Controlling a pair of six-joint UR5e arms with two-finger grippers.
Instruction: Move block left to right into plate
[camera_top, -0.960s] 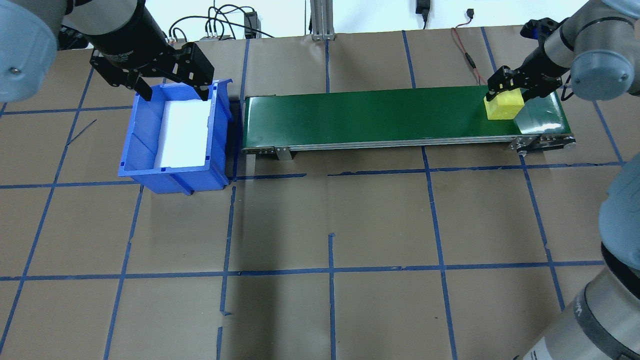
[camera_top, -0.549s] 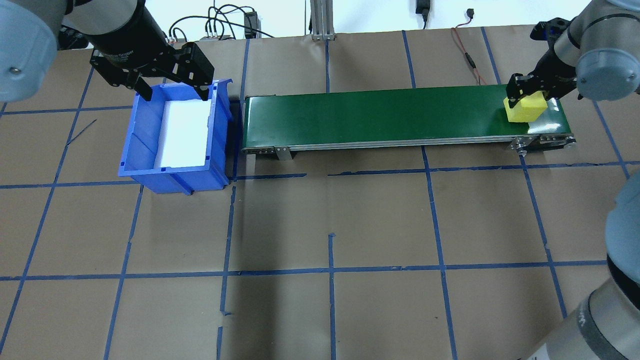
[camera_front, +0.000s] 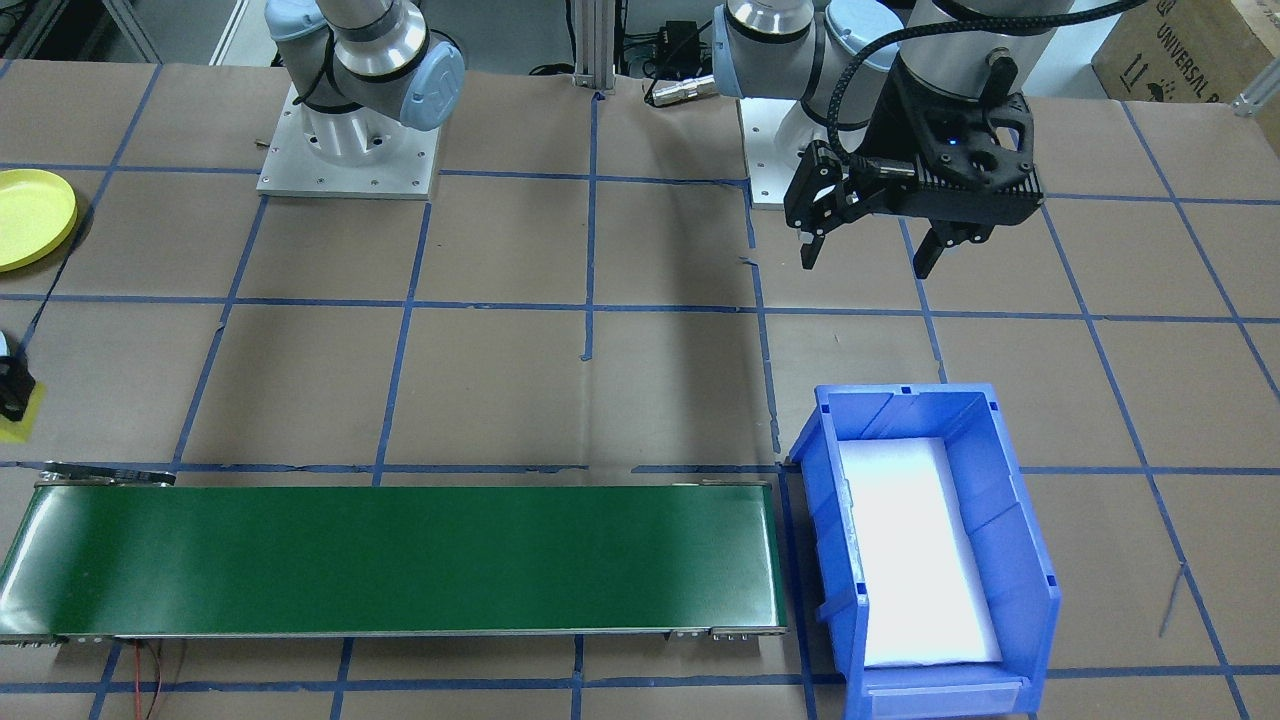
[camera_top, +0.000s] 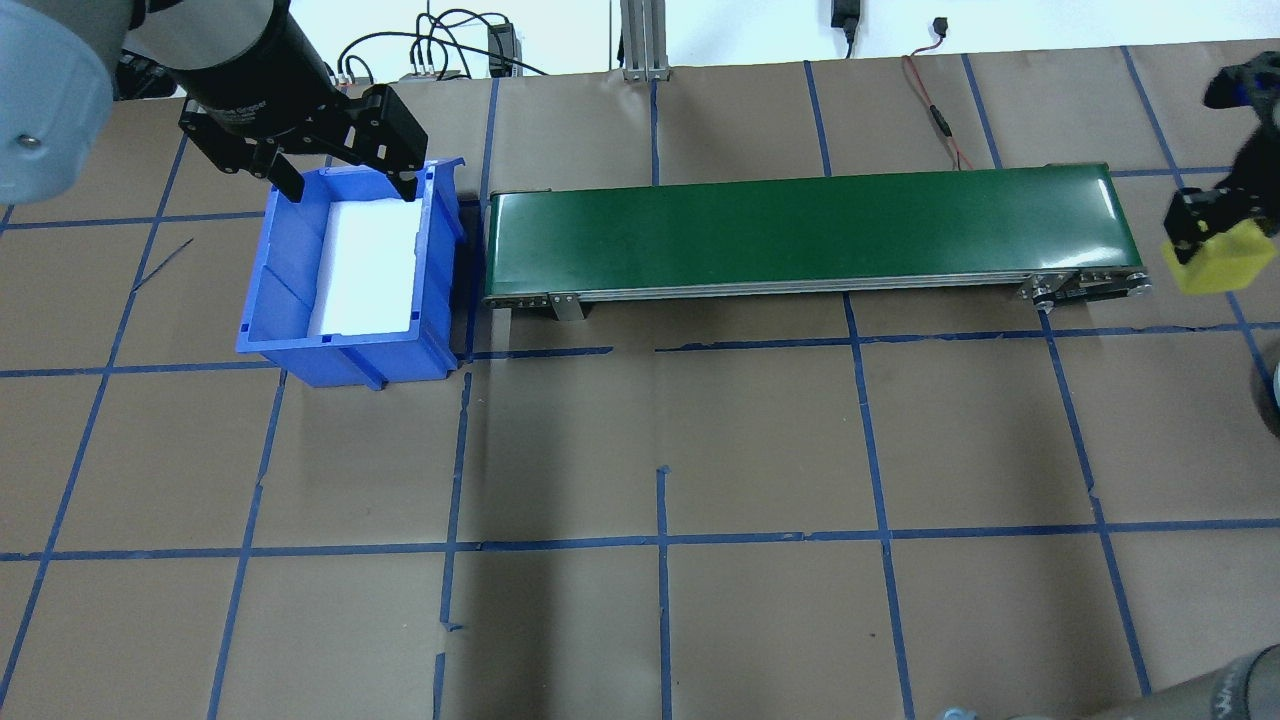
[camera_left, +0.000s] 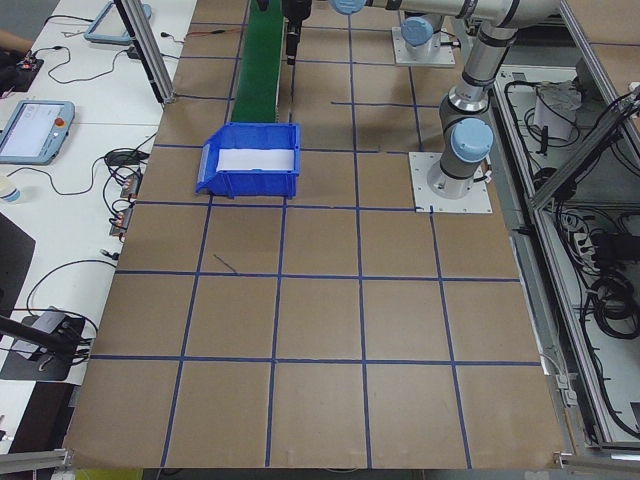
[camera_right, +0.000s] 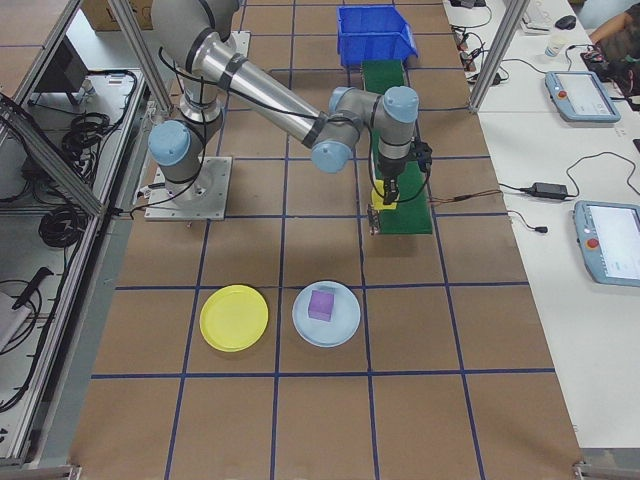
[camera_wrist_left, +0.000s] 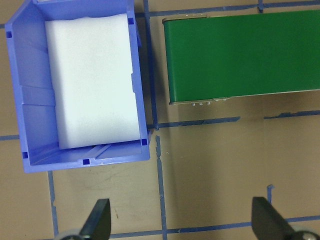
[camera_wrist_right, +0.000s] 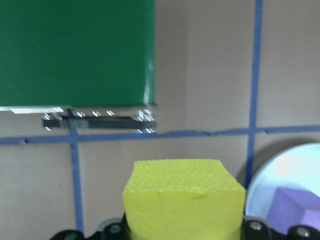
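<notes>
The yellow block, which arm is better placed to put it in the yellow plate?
The right. The right gripper is shut on the yellow block past the green conveyor, nearer the yellow plate. The left gripper hangs open by the blue bin.

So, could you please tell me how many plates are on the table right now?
2. A yellow plate lies empty at the table's right end; beside it, a pale blue plate holds a purple block. No others show in any view.
</notes>
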